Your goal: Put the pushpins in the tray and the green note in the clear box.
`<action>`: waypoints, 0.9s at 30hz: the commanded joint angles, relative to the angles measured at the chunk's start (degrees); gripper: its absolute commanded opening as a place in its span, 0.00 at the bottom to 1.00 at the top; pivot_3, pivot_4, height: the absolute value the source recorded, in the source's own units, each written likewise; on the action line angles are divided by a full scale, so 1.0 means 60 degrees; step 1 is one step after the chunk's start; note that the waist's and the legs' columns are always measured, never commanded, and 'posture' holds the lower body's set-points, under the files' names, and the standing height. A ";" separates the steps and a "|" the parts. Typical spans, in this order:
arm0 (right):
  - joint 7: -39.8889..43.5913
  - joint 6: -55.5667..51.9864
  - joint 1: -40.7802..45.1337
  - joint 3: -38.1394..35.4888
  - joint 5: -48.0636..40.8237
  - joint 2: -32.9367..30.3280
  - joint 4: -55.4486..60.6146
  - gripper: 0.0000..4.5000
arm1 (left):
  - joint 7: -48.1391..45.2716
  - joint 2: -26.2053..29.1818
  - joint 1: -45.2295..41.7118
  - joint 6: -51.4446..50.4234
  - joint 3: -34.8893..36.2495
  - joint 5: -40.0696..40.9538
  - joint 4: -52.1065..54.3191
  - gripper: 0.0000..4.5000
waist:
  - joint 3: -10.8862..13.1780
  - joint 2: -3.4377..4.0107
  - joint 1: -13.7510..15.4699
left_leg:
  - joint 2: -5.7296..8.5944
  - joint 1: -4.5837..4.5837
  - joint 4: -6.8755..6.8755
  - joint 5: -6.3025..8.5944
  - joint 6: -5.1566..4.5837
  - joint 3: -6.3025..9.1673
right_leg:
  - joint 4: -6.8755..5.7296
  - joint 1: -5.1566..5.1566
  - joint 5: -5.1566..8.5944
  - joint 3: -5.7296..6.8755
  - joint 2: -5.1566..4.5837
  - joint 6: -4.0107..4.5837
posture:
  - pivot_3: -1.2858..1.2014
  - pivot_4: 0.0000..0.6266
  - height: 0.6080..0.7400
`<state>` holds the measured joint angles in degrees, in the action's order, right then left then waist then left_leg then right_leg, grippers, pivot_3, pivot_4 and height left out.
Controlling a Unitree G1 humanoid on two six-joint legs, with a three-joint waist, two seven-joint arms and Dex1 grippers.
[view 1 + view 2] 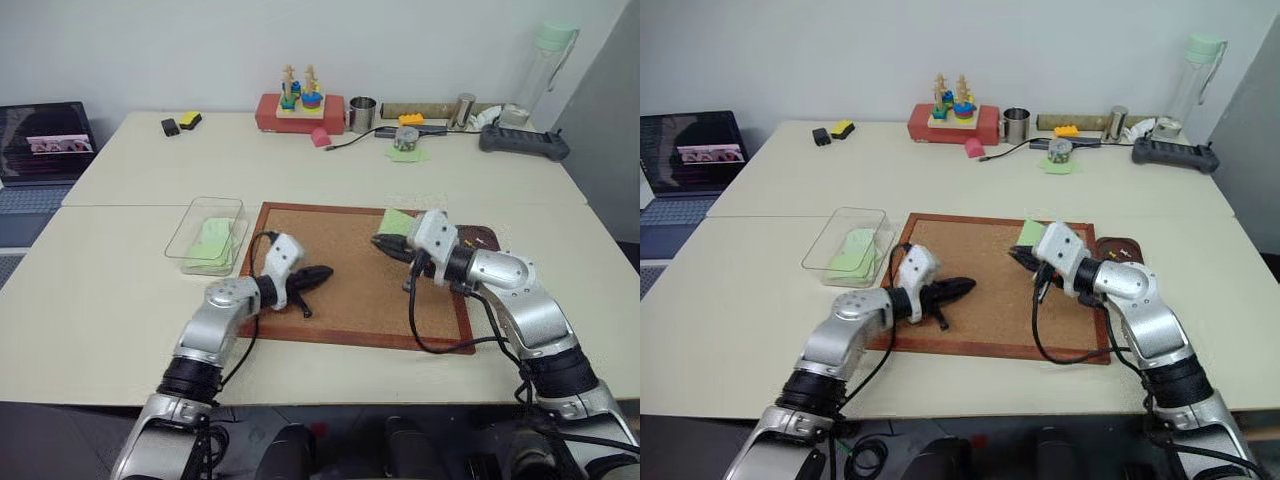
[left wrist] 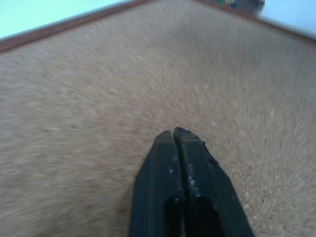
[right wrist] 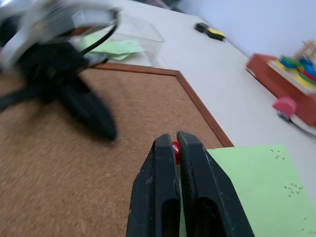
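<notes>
Red pushpin (image 3: pixel 175 146) pinched in right gripper (image 3: pixel 174 140) over cork board (image 1: pixel 350 300); left gripper (image 2: pixel 174 134) pressed together, empty. Next: carriage to left gripper, release required.

Cork board (image 1: pixel 352 270): speckled light brown, with a reddish-brown wooden frame. Green note (image 3: pixel 256 187): pale green, plain, dotted with tiny pinholes. Another pale green sheet inside the clear box (image 1: pixel 196 220), see-through all over. Pushpin (image 3: pixel 176 150): shiny red head, squeezed between the black fingers of the right pincer (image 3: pixel 177 140). Left pincer (image 2: pixel 174 134): black too, with little pale scuffs. Tray (image 1: pixel 1122 247): dark brown. Desk (image 1: pixel 120 270): creamy beige. Toy block (image 1: pixel 298 110) at the back: red base, blue, green and yellow rings on pale wooden pegs. Metal cup (image 1: pixel 362 113): shiny silver. Small pink thing (image 1: pixel 321 137) near it. Bottle (image 1: pixel 540 70): clear with a mint-green cap.
</notes>
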<state>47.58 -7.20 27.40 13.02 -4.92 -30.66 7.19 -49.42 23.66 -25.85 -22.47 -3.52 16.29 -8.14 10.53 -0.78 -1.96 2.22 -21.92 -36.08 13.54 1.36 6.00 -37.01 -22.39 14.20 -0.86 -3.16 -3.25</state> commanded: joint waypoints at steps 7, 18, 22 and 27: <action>0.0613 0.4204 0.0356 0.0912 0.1707 -0.0615 -0.0258 0.00 | -0.0296 0.0289 -0.0381 -0.4723 0.2002 0.4698 0.2616 0.51 | 0.0016 -0.0025 0.0023 | 0.0001 -0.0009 -0.0003 0.0003 0.0007 0.0000 | 0.0009 0.0005 0.0001 -0.0004 -0.0021 -0.0002 | 0.52 0.24 1.00; 0.0673 0.6373 0.0749 0.1224 0.2300 -0.0734 -0.0872 0.00 | 0.0520 -0.0608 -0.0323 -0.4847 0.1235 0.4890 0.2812 0.80 | 0.0020 -0.0032 0.0051 | 0.0001 -0.0004 -0.0002 -0.0020 0.0047 0.0004 | 0.0009 0.0010 -0.0026 -0.0005 -0.0019 0.0045 | 0.52 0.24 1.00; 0.0698 0.6480 0.0796 0.1312 0.2287 -0.0699 -0.0859 0.00 | 0.0611 -0.0820 -0.0349 -0.4764 0.1135 0.4920 0.2591 0.73 | 0.0020 -0.0033 0.0042 | 0.0000 -0.0001 -0.0001 -0.0023 0.0051 0.0004 | 0.0006 0.0009 -0.0026 -0.0007 -0.0019 0.0046 | 0.52 0.24 1.00; 0.0664 0.6629 0.0888 0.1408 0.2301 -0.0564 -0.0925 0.00 | 0.0376 -0.0765 -0.0295 -0.4749 0.1115 0.5032 0.2652 0.53 | 0.0020 -0.0033 0.0045 | 0.0000 -0.0002 -0.0001 -0.0024 0.0052 0.0005 | 0.0007 0.0009 -0.0026 -0.0007 -0.0017 0.0046 | 0.52 0.24 1.00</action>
<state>51.61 31.18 31.20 21.60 9.23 -34.57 0.74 -46.02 18.79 -27.46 -51.98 3.04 45.42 6.37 10.65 -0.98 -1.69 2.23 -21.93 -36.08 13.40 1.67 6.03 -36.96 -22.34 14.04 -0.90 -3.27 -2.97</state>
